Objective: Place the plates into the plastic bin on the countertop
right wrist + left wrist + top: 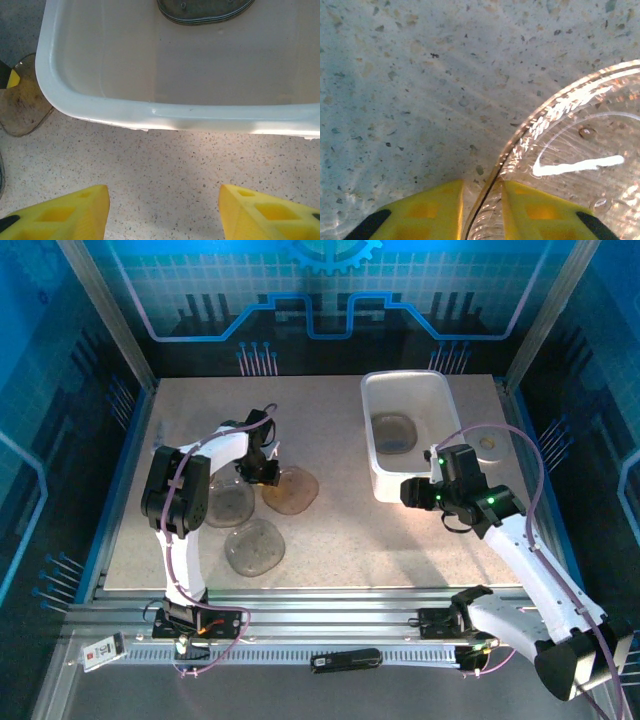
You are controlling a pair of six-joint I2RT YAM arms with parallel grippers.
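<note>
Three smoky plates lie on the countertop (340,540) at the left: a brown plate (291,489), a greyer one (229,505) and a third (255,547). My left gripper (262,472) is down at the brown plate's left edge. In the left wrist view its yellow jaws (482,182) stand narrowly astride that plate's (580,150) raised rim, with a little gap still showing on each side. The white plastic bin (408,390) holds stacked plates (393,433). My right gripper (412,492) hovers open and empty over bare countertop just in front of the bin's rim (175,112).
A small round white disc (488,445) lies right of the bin. The right wrist view also catches the brown plate (22,100) off to the left and the stack in the bin (205,12). Metal rails and blue walls frame the countertop.
</note>
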